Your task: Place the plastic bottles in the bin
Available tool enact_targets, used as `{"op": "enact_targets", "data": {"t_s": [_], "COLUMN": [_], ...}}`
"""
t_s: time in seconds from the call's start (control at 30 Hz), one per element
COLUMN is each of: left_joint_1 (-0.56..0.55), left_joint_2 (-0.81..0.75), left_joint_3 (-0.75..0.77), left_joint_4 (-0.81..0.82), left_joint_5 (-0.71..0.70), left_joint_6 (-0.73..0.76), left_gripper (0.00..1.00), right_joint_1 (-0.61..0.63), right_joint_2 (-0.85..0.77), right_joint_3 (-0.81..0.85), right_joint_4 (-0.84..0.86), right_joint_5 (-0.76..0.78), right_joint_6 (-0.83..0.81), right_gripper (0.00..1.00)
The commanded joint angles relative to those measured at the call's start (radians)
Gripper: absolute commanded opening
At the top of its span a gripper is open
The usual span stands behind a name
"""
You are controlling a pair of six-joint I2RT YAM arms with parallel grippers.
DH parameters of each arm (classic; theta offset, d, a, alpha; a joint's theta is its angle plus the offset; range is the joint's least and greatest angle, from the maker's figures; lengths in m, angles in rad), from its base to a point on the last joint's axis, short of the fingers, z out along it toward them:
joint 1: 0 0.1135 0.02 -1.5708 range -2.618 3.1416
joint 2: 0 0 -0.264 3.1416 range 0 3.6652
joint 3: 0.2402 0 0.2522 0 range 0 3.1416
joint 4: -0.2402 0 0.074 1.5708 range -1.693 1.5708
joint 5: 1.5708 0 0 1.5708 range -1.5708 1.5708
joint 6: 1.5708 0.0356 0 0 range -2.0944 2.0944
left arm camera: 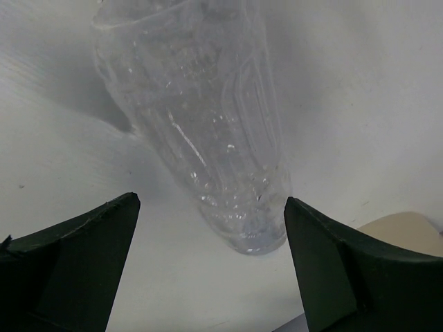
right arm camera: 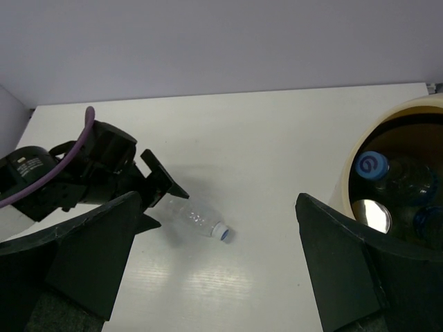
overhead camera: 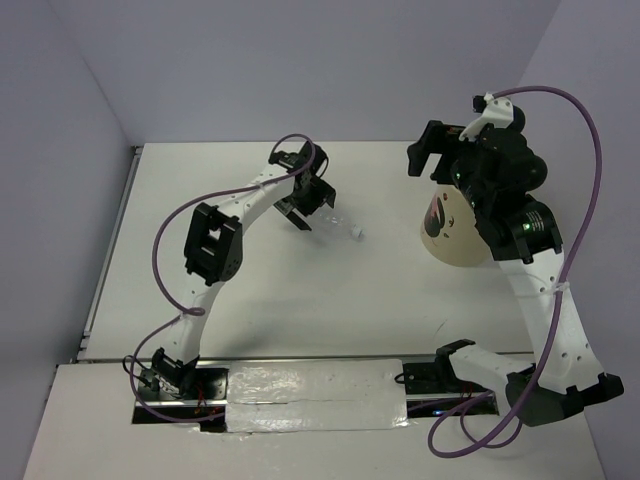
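Spread wide, my left end effector brackets the near end of a clear bottle lying on the table, mid-frame. I should slide further along its body, then close gently, since thin plastic crumples. The bin stands at right.

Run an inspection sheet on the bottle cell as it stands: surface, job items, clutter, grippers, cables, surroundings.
Surface: white table, with a shiny strip along the near edge between the arm bases.
Job's things: one clear bottle lies on its side mid-table, cap toward the bin. The bin holds bottles with one blue cap showing; count unclear.
Clutter: nothing seen.
Grippers: left gripper is open, straddling the bottle's base end and not closed on it. Right gripper is open and empty, beside the bin opening.
Cables: a purple cable loops along each arm, off the bottle and bin.
Surroundings: plain pale walls.
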Motion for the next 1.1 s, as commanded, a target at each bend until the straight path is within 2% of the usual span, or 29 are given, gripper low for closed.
{"op": "enact_targets", "data": {"t_s": [0.0, 0.17, 0.27, 0.3, 0.37, 0.4, 0.5, 0.57, 0.6, 0.63, 0.67, 0.7, 0.8, 0.83, 0.93, 1.07], "left_joint_1": [0.001, -0.001, -0.010, -0.015, -0.015, -0.015, -0.015, -0.013, -0.010, -0.010, -0.007, 0.001, 0.019, 0.021, 0.021, 0.022], "left_joint_2": [0.031, 0.084, 0.097, 0.083, 0.064, 0.040, -0.030, -0.113, -0.144, -0.179, -0.211, -0.269, -0.328, -0.334, -0.374, -0.416], "left_joint_3": [0.011, 0.040, 0.057, 0.053, 0.040, 0.036, 0.031, 0.008, -0.015, -0.073, -0.100, -0.143, -0.165, -0.162, -0.190, -0.213], "left_joint_4": [0.054, 0.085, 0.089, 0.097, 0.114, 0.120, 0.167, 0.224, 0.322, 0.373, 0.416, 0.481, 0.521, 0.505, 0.468, 0.439], "left_joint_5": [0.006, 0.002, -0.013, -0.020, -0.023, -0.021, 0.015, 0.068, 0.188, 0.260, 0.336, 0.477, 0.736, 0.872, 1.055, 1.194], "left_joint_6": [-0.078, -0.081, -0.026, -0.012, 0.042, 0.065, 0.205, 0.377, 0.445, 0.570, 0.620, 0.694, 0.817, 0.848, 0.951, 1.023], "left_gripper": [0.99, 0.99, 0.84, 0.73, 0.63, 0.54, 0.45, 0.46, 0.46, 0.46, 0.47, 0.49, 0.52, 0.52, 0.52, 0.50], "right_joint_1": [-0.004, -0.004, -0.004, -0.004, -0.006, -0.004, -0.004, -0.003, -0.004, -0.006, -0.006, -0.007, -0.015, -0.017, -0.026, -0.063], "right_joint_2": [-0.025, -0.020, -0.020, -0.020, -0.019, -0.017, -0.006, 0.015, 0.027, 0.041, 0.076, 0.098, 0.184, 0.199, 0.216, 0.247], "right_joint_3": [-0.001, -0.003, 0.000, 0.000, 0.006, 0.008, 0.028, 0.043, 0.066, 0.084, 0.100, 0.139, 0.221, 0.236, 0.249, 0.261], "right_joint_4": [0.002, -0.004, -0.010, -0.010, -0.017, -0.017, -0.029, -0.053, -0.066, -0.081, -0.116, -0.138, -0.216, -0.225, -0.221, -0.228], "right_joint_5": [-0.030, -0.050, -0.053, -0.053, -0.050, -0.050, -0.047, -0.059, -0.070, -0.079, -0.104, -0.124, -0.200, -0.220, -0.231, -0.311], "right_joint_6": [0.020, 0.035, 0.041, 0.040, 0.041, 0.041, 0.046, 0.044, 0.044, 0.046, 0.055, 0.058, 0.086, 0.090, 0.106, 0.135], "right_gripper": [1.00, 1.00, 1.00, 1.00, 1.00, 1.00, 1.00, 1.00, 1.00, 1.00, 1.00, 1.00, 1.00, 1.00, 1.00, 1.00]}}
